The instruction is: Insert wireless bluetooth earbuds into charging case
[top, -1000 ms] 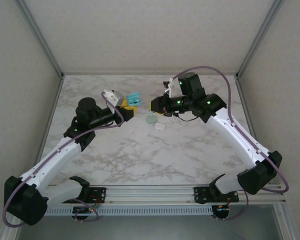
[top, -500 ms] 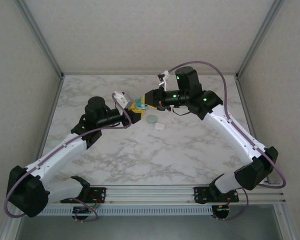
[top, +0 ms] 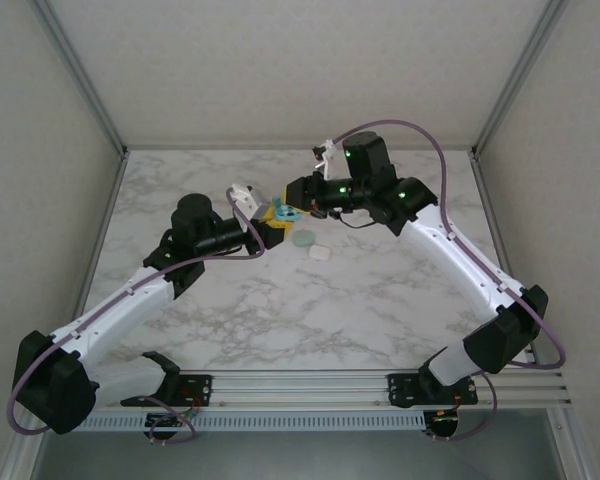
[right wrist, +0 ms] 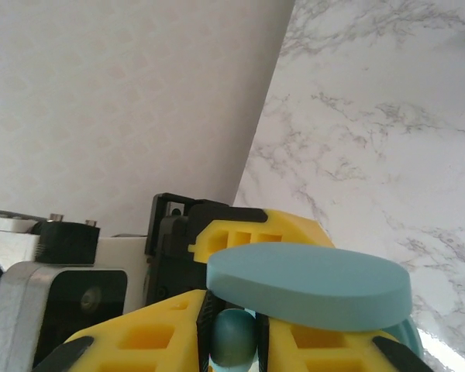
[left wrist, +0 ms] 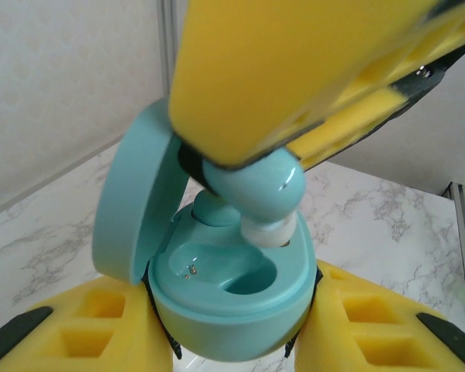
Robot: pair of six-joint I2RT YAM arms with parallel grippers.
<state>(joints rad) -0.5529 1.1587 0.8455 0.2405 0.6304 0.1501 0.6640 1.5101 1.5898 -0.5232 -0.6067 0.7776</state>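
The two arms come together over the far tabletop point(top: 380, 300). A second ago they stood apart, and now the right fingers point(left wrist: 294, 70) hang right over the open case point(left wrist: 232, 310). That puts the teal earbud point(left wrist: 256, 190) just above the empty socket, white tip pointing down, not yet seated, I'd say. The right fingers are pinched almost fully closed on that earbud. The left fingers point(left wrist: 85, 329) stand partly open, clamped on either side of the case, holding it up off the tabletop with its lid point(left wrist: 132, 201) swung back. A second bud point(left wrist: 217, 209) looks already seated in the far socket. What's left is a careful push straight down.
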